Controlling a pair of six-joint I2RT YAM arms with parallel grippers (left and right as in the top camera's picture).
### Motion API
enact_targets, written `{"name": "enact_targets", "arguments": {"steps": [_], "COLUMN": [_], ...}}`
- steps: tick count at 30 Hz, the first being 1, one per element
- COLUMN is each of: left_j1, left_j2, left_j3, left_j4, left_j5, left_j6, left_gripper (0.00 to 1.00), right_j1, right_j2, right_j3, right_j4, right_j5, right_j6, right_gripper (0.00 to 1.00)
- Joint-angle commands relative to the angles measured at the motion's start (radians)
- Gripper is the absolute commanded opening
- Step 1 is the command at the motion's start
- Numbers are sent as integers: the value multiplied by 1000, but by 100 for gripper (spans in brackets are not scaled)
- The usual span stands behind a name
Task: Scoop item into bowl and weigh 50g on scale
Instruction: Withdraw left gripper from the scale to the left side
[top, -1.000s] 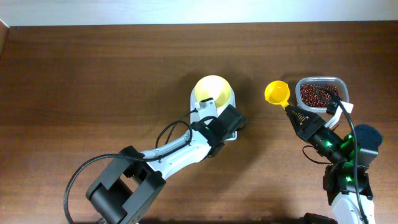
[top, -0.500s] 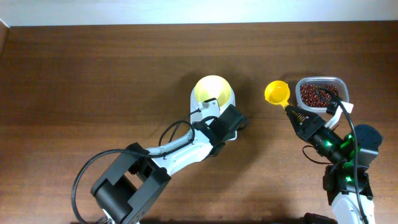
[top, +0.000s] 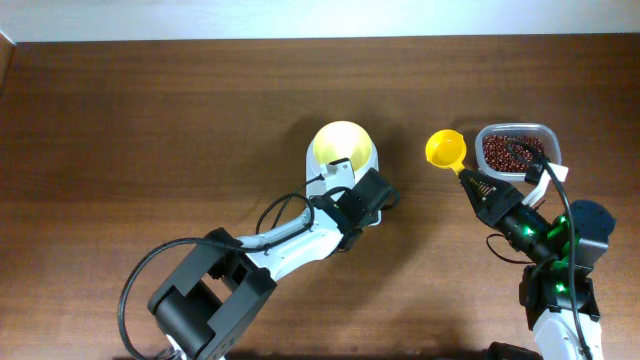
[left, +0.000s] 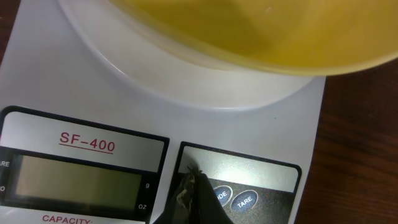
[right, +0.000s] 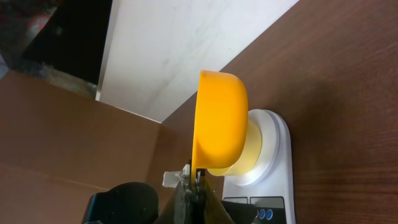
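Overhead, we saw the right gripper (top: 478, 187) clamped on the scoop (top: 446, 150), its cup between the bowl (top: 340, 145) on the scale (top: 375, 160) and the beans (top: 510, 150) in the tub (top: 545, 130), just to its right (this arm's side). On the left wrist view, we found the left gripper (left: 193, 182) pinched together at the scale's button panel. On the right wrist view, the scoop's handle ran down into the jaws.

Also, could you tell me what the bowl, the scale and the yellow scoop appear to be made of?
The bowl looks like pale-yellow plastic: smooth, slightly translucent, with a soft sheen. The scale seems to be moulded white plastic, matte, with printed lettering and a dark button panel. The scoop looks like glossy orange-yellow plastic, evenly coloured with gentle highlights. Looks alone cannot confirm any of these.
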Motion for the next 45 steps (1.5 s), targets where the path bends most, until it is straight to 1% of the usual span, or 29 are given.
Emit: {"name": "enact_targets", "arguments": {"steps": [1,9,11,12,14,16,19,21,22,23,25,27,28,30,32,33,36,40,42,43,44,45], "left_j1": [0,12,11,11,9,9,8,9,14,26,74,167,243,347,412,453,502,533,562,582,599,614], "left_j2": [27,48,23,4,-53,-165,-262,-368,-415,-463,-527,-560,-563,-563,-563,-563,-563,-563,-563,-563,-563,-563], "left_j3": [3,4,4,4,4,4,4,4,4,4,3,3,3,3,3,3,3,3,3,3,3,4], "left_j4": [-2,6,-11,-21,-51,-162,-232,-243,-249,-266,-288,-290,-291,-290,-289,-289,-288,-287,-287,-287,-286,-283], "left_j5": [16,53,53,53,53,53,53,50,17,-51,-127,-133,-132,-133,-133,-133,-132,-132,-86,-15,47,113], "left_j6": [11,0,3,29,82,89,104,221,255,256,256,256,265,329,380,428,515,518,518,518,537,597], "left_gripper": [0,0,0,0,0,0,0,0,0,0,0,0,0,0,0,0,0,0,0,0,0,0], "right_j1": [-6,-6,-6,-6,-6,-6,-6,-6,-6,-6,-6,-6,-6,-6,-6,-6,-6,-6,-6,-6,-6,-6], "right_j2": [1,1,1,1,1,1,1,1,1,1,1,2,12,48,93,138,225,312,315,315,315,315], "right_j3": [15,15,15,15,15,15,15,15,15,15,15,15,15,15,15,15,15,15,15,15,15,15], "right_j4": [3,3,3,3,3,3,4,4,4,4,4,4,4,5,12,39,139,212,218,218,218,218], "right_j5": [-12,-12,-12,-12,-12,-12,-4,0,14,23,22,22,26,26,33,38,37,37,36,21,6,-18], "right_j6": [-14,-13,-13,-13,-13,-13,-14,-14,-13,-14,-20,-87,-107,-120,-120,-120,-120,-120,-119,-119,-119,-119], "right_gripper": [4,4,4,4,4,4,4,4,4,4,4,4,4,4,4,4,4,4,4,4,4,4]}}
